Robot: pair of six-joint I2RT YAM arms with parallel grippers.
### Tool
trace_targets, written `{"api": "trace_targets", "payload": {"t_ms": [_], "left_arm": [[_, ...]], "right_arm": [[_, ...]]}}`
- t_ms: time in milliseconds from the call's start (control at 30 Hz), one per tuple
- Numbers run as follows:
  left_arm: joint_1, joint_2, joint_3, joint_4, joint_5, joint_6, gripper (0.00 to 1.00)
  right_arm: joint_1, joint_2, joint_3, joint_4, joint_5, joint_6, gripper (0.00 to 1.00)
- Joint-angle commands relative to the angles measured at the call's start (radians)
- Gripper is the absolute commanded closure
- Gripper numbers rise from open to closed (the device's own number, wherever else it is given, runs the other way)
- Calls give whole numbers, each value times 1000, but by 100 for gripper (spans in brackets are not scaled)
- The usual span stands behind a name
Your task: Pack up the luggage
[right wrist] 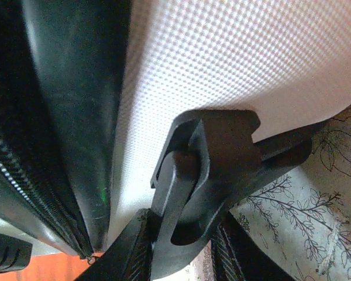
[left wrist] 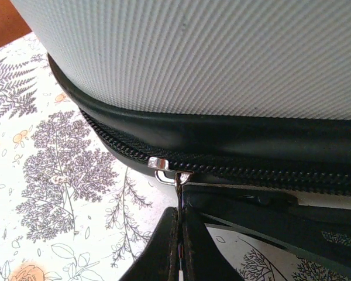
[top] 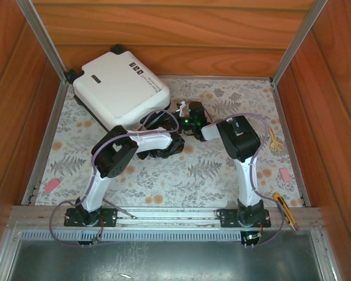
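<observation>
luggage [top: 120,88]: white shell, black trim | table cover [top: 181,175]: grey fern, orange flower print | scissors [top: 275,140]: yellow

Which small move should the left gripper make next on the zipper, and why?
Probably pull the zipper pull gently along the track: the left gripper is shut on it, the slider sits on the luggage seam, and the right gripper grips a black handle, steadying the shell.
</observation>
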Motion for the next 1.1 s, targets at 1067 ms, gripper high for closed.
{"api": "trace_targets", "payload": {"t_ms": [1067], "left_arm": [[-27,-266,-236,1120,588,968,100]], "right_arm": [[216,147,-77,332,-45,-55,100]]}}
